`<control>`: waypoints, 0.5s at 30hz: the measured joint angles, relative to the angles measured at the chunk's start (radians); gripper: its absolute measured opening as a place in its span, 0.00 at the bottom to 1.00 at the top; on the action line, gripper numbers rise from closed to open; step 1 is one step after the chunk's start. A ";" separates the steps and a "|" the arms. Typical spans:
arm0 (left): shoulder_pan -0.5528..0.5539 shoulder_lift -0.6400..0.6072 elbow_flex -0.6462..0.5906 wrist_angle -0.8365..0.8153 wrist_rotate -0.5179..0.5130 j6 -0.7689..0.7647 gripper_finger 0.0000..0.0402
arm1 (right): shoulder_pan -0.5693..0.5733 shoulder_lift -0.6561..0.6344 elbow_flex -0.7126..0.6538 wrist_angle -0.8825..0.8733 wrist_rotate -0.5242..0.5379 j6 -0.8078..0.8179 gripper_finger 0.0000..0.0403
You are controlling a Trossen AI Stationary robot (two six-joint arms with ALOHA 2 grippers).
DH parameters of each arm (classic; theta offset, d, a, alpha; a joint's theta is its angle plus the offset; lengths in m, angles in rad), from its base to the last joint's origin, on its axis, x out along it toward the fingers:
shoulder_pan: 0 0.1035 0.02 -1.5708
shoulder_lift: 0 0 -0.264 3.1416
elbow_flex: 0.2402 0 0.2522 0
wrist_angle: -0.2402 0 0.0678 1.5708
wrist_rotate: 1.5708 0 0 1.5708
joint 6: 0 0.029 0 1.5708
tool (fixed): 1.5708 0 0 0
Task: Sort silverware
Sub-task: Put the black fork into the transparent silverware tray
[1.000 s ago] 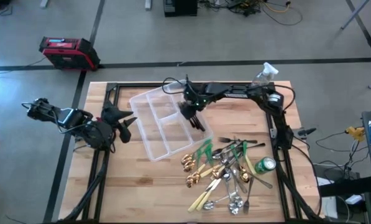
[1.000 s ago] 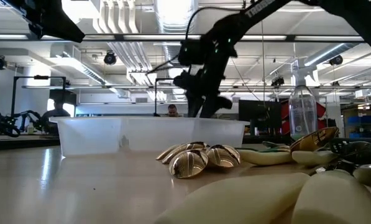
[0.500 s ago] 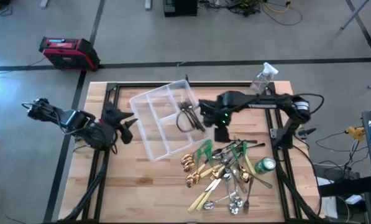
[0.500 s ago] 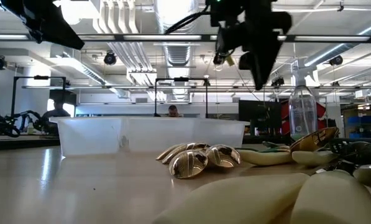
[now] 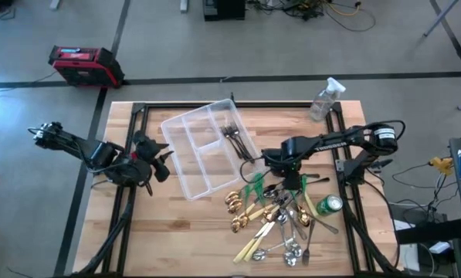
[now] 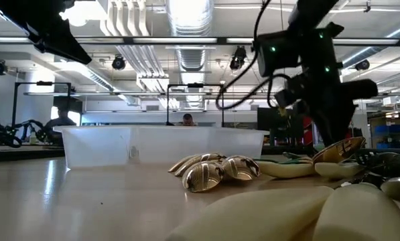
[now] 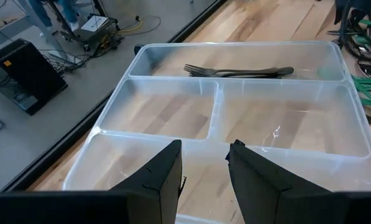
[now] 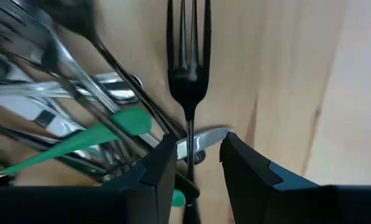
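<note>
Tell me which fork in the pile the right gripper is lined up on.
The dark fork lying alone on bare wood at the pile's edge; its handle runs between the right gripper's fingers, while the others are tangled among green handles.

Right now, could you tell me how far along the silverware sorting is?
Done: a few dark forks lie in one long compartment of the clear tray; its other compartments look bare. In hand: the right gripper is low over the pile, its fingers either side of another dark fork's handle, not lifted. Left: most of the pile, gold spoons, silver spoons, green and cream-handled pieces. The left gripper waits open beside the tray.
</note>
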 joint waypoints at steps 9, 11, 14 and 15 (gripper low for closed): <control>0.000 0.000 -0.001 0.023 0.000 0.000 0.29 | 0.000 -0.003 -0.121 0.198 0.002 -0.001 0.22; 0.000 0.000 -0.001 0.024 0.000 0.000 0.29 | 0.000 -0.001 -0.132 0.228 0.016 -0.001 0.20; 0.000 -0.001 -0.001 0.026 0.000 0.000 0.29 | -0.002 0.010 -0.135 0.229 0.058 -0.008 0.15; 0.000 -0.001 -0.001 0.027 0.000 0.000 0.29 | -0.005 0.014 -0.135 0.229 0.062 -0.011 0.13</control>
